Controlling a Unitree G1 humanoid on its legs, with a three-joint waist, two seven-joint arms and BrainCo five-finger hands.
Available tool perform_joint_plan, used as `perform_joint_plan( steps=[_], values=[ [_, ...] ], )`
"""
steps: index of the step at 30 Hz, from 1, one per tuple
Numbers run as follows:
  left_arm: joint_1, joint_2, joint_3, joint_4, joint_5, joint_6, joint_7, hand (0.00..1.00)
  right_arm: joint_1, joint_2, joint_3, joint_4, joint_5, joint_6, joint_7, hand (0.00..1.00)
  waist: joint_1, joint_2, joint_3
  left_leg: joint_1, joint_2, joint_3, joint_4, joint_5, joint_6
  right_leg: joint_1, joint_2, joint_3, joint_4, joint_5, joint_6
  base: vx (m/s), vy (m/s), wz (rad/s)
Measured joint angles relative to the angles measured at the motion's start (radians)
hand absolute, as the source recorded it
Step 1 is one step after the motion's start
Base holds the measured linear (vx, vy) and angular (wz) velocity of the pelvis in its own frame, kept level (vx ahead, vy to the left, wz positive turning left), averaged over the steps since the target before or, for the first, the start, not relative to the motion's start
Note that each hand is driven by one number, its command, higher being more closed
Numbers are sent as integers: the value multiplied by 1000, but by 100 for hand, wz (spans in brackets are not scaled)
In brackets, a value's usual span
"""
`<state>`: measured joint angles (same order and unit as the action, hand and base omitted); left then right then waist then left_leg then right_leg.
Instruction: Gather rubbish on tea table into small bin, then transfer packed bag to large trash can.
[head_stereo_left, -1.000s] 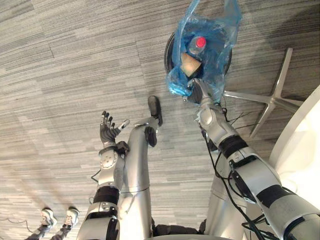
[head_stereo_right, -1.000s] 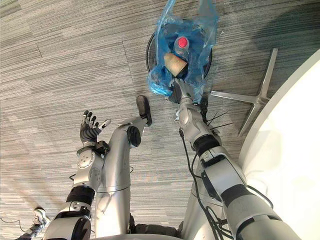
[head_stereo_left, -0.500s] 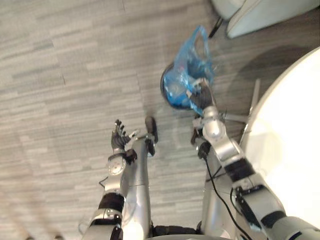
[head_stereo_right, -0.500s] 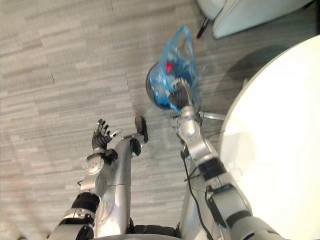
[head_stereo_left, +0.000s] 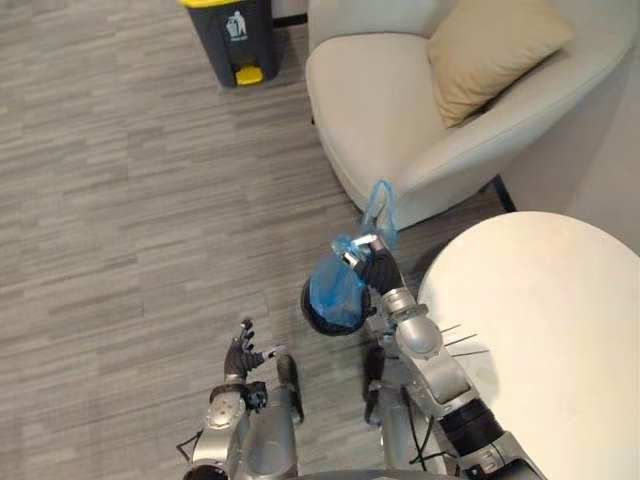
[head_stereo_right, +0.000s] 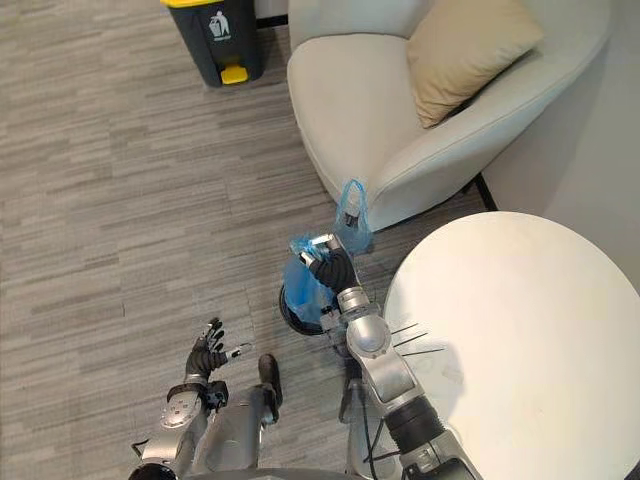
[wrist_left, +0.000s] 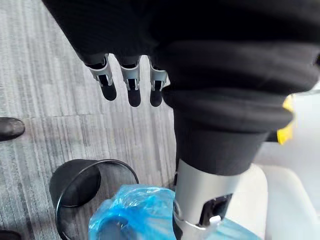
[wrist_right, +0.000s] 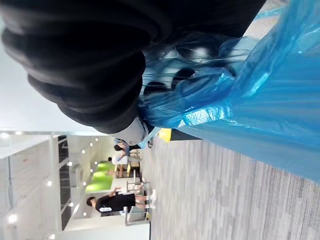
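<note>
Bulging blue bag (head_stereo_left: 335, 290) hanging just above small black bin (head_stereo_left: 309, 314), dark yellow-lidded trash can (head_stereo_left: 240, 40) well apart

Body is mostly a smooth silver-grey shell. The right arm (head_stereo_left: 428, 352) is a chain of rounded silver segments, with a round joint cap behind the wrist and black bands lower down. Up close the left thumb is a plain silver tube with a small dark recess in it. The left arm (head_stereo_right: 180, 425) is the same deal: silver, a disc-shaped joint, then a dark band. Both wrists wear a black ribbed cover, like a fat rubber bellows with bulging folds. The left hand (wrist_left: 129, 80) has silver fingers with glossy dark tips, and the right hand (head_stereo_left: 372, 268) looks dark with silver bits.
</note>
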<state>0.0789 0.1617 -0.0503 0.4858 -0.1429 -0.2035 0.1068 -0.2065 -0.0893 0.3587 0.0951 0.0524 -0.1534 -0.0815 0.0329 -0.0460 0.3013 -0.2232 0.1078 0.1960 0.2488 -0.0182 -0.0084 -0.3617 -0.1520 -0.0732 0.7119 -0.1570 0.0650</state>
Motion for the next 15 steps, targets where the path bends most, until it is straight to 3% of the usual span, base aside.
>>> perform_joint_plan(
  steps=[2,3,5,6,7,9,11,12,13,15],
  values=[
    [25,12,5,-65,0,0,0,0,0,1,3,0,28,-9,8,100,9,-17,-11,1,-18,-53,17,9,-13,52,3,26,117,-40,37,-121,-181,97],
    [52,20,24,-129,1,-1,3,0,-14,0,7,-1,46,-24,22,100,24,-25,-19,-15,-31,-90,31,19,-28,93,17,43,68,-91,46,-199,-210,63],
    [79,-5,33,-189,0,-7,4,0,-48,-25,12,-1,101,-38,29,100,56,8,-44,-43,-19,-123,-29,75,-42,135,57,21,-95,-128,14,-215,-132,26],
    [85,-11,33,-215,0,-15,3,0,-95,-40,12,-1,118,-43,31,100,73,18,-53,-77,-10,-130,-74,127,-51,140,80,8,-199,-154,-34,-288,-132,20],
    [84,-41,32,-224,-2,-13,2,0,-139,-71,10,0,142,-44,30,100,65,66,-56,-122,17,-166,-112,183,-60,113,116,-26,-230,-118,-49,-316,-134,30],
    [98,-67,30,-294,-4,-11,1,0,-162,-109,-1,23,149,-43,25,100,64,90,-53,-114,47,-193,-208,234,-87,99,149,-68,-243,-88,-74,-406,-150,49],
    [100,-66,2,-371,-15,-14,-1,0,-161,-134,-16,35,148,-35,18,100,61,86,-52,-99,46,-188,-259,147,-132,109,123,-120,-262,-70,-99,-306,-98,76],
    [86,-67,-20,-398,-15,-20,-12,0,-167,-150,-42,45,146,-35,19,100,57,73,-50,-125,23,-160,-202,101,-99,106,82,-148,-281,-64,-121,-241,-28,85],
    [79,-63,-33,-415,-15,-27,-19,0,-172,-152,-61,46,146,-35,18,100,50,62,-52,-150,-6,-133,-113,99,-57,105,42,-162,-296,-46,-120,-301,-43,85],
    [70,-55,-39,-450,-15,-41,-21,0,-182,-158,-75,39,146,-35,19,100,30,68,-58,-132,-20,-76,76,52,0,120,3,-178,-366,15,-106,-200,19,51]
  ],
)
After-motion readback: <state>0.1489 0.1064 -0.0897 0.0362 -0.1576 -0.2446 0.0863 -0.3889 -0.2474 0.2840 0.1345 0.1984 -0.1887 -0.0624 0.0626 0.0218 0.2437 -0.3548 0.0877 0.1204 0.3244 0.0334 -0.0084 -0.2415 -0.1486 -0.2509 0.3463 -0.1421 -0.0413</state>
